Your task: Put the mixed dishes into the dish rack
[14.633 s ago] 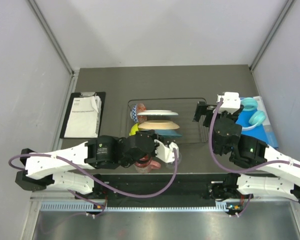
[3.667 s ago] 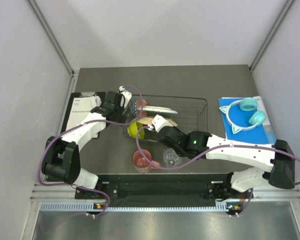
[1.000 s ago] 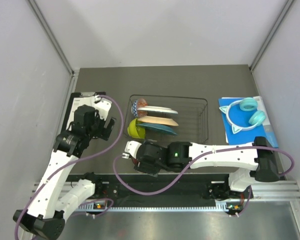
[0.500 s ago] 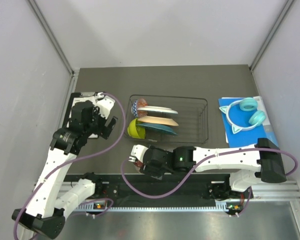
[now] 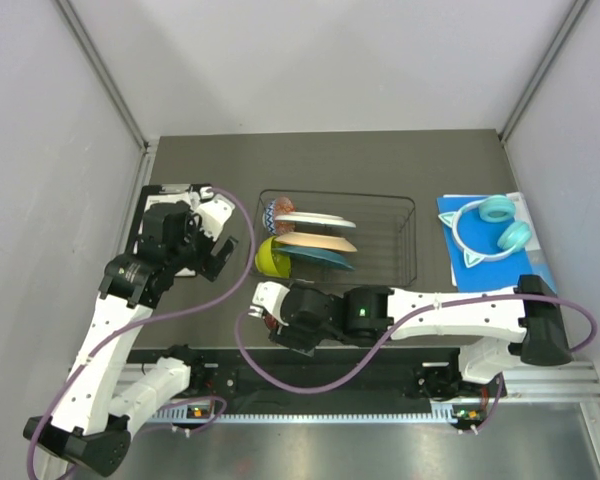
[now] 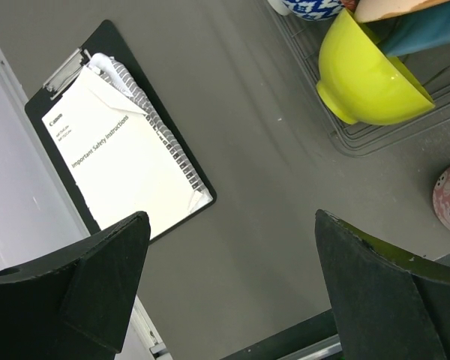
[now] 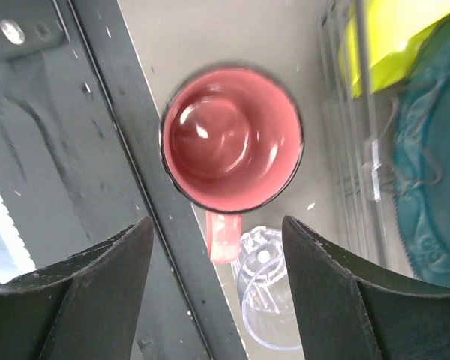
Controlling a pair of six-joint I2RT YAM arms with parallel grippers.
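The dish rack of thin dark wire (image 5: 411,240) was seen at the middle of the grey bench (image 5: 380,160). Three plates were stood on edge at its left end: the white plate with red spots (image 5: 315,220), the peach floral plate (image 5: 318,243) and the teal scalloped plate (image 5: 325,260). The lime-green bowl (image 6: 364,75) was tilted at the rack's near left corner, and the blue-patterned small bowl (image 5: 270,212) was lodged at the far left corner.

The pink mug (image 7: 232,142) was stood upright on the bench outside the rack, at the near edge beside a dark rail. The clear glass (image 7: 266,292) was found just beside the mug's handle.

The right pincer (image 7: 216,221) was held above the mug with its jaws partly spread, and nothing was gripped in them. The left pincer (image 6: 229,217) was held wide open and empty over bare bench, between the rack and the black clipboard with white paper (image 6: 120,142).

The turquoise headphones (image 5: 495,225) were laid on a blue sheet (image 5: 480,262) at the right.
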